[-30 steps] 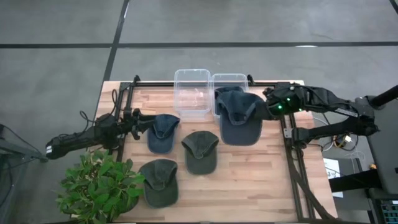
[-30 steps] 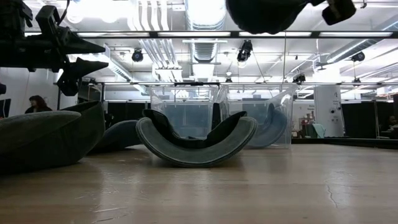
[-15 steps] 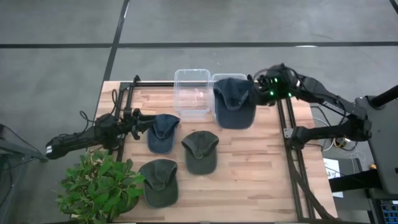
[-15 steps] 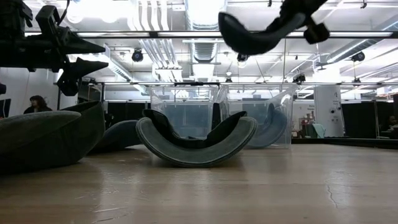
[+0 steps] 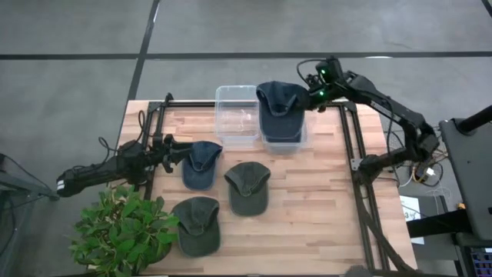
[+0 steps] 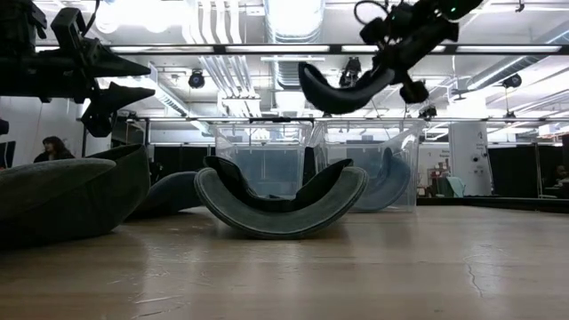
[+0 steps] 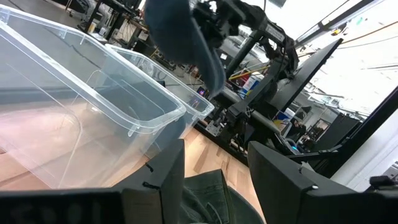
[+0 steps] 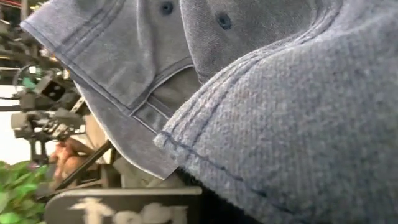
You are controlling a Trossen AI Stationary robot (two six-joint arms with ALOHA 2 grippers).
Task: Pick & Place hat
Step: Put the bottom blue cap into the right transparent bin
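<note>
Carried hat: a blue-grey cap (image 5: 280, 110), held in the air above the right-hand clear bin (image 5: 286, 137); in the low view it hangs as a dark curved shape (image 6: 342, 89) above the bins; it fills the right wrist view (image 8: 267, 106).
Right gripper: at the cap's far-right edge (image 5: 314, 94), near the table's far side, pinching the cap; green lights glow on the wrist.
Left gripper: over the table's left side (image 5: 171, 149), just beside a blue cap (image 5: 201, 164); its two dark fingers (image 7: 168, 180) stand apart with a gap between them, nothing held.
Clear bins: two, side by side at the far edge of the table (image 5: 323, 208); the left-hand bin (image 5: 237, 115) sits beside the one under the carried cap.
Other caps on the table: a green one near the middle (image 5: 247, 187), another green one toward the near-left (image 5: 197, 223).
Plant: leafy green, at the near-left corner (image 5: 123, 235).
Background: a person shows small at the left edge of the low view (image 6: 53, 148).
</note>
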